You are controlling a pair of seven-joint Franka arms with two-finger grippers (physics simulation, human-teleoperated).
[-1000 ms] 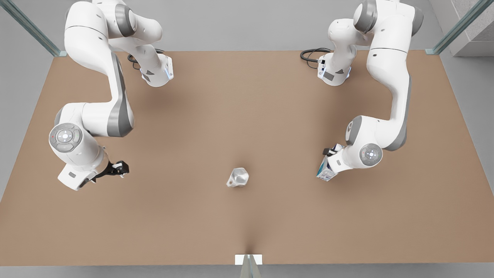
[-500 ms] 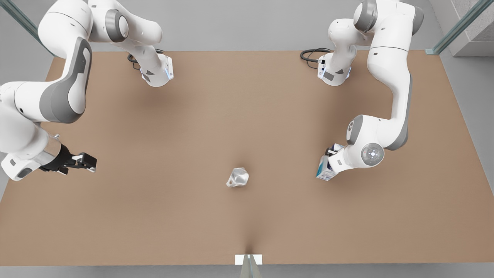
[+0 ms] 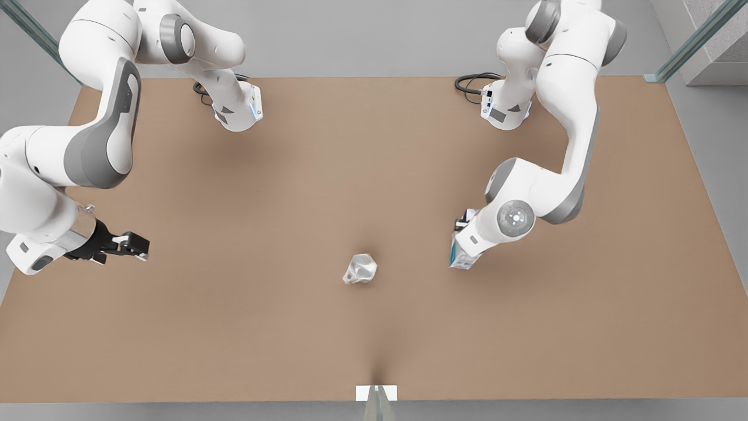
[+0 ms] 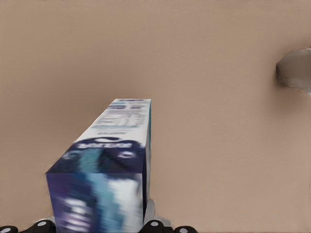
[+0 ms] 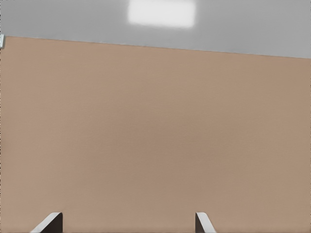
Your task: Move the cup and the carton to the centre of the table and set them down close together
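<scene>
The left gripper point(image 3: 461, 242) had its fingers clamped on the carton point(image 3: 460, 257), and in the left wrist view the carton point(image 4: 109, 170) jutted straight out from between them, long axis running away from the wrist, printed panel uppermost. In the front view that gripper sat tucked under the wrist of the arm on the front view's right, with the carton hanging out toward the tabletop point(image 3: 374, 175), tilted rather than upright; whether its lower edge touched the surface could not be told.

Outward from the carton came the relation that mattered. The cup point(image 3: 360, 269) lay on its own near the middle of the tabletop, off to the front view's left of the carton and well apart from it, bare brown surface between the two. The left wrist view caught the cup point(image 4: 296, 75) at the frame's edge, off to one side of the carton's long axis and beyond its far end, so the carry looked to need a sideways travel toward it and not a straight push ahead.

The right gripper point(image 3: 131, 242) waited at the front view's left edge, fingers point(image 5: 201, 223) spread wide and holding nothing, farther from the cup than the left one was.
</scene>
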